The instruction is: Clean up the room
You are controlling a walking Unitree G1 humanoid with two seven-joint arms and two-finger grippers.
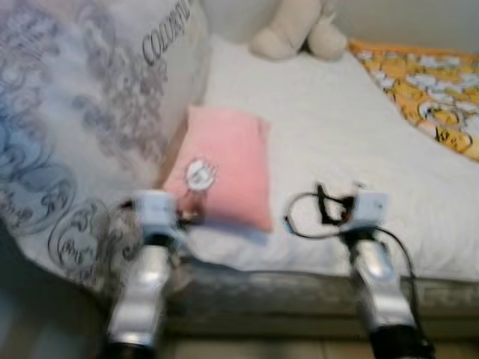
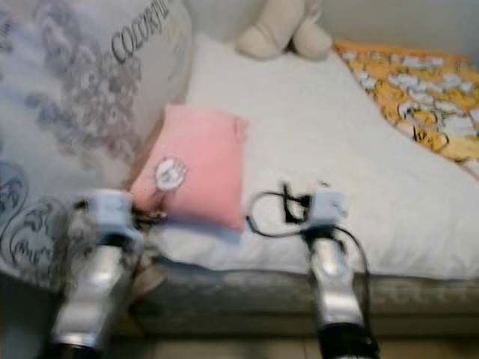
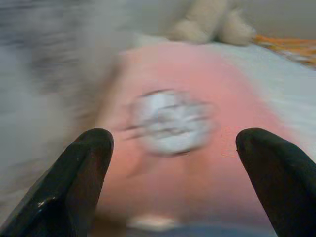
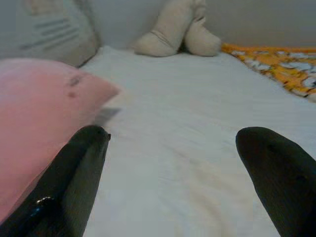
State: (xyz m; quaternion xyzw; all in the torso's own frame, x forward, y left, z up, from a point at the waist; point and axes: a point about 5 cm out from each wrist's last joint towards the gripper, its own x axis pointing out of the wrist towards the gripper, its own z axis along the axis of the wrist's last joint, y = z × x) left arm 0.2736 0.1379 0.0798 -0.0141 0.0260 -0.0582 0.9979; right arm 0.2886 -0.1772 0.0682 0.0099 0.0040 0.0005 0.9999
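Observation:
A pink pillow (image 1: 224, 168) with a round white emblem lies on the white bed (image 1: 337, 127), its near end close to the bed's front edge. My left gripper (image 3: 173, 143) is open, right in front of the pillow's near end, with the emblem (image 3: 170, 121) between its two black fingers (image 3: 84, 173). My right gripper (image 4: 173, 140) is open too, over the bare sheet to the right of the pillow (image 4: 39, 103). It holds nothing. The head views are blurred.
A large grey-patterned cushion (image 1: 82, 112) leans at the left, against the pink pillow. A cream plush toy (image 1: 296, 30) sits at the bed's far end. A yellow patterned blanket (image 1: 430, 93) covers the far right. The mattress edge (image 1: 284, 288) runs below my arms.

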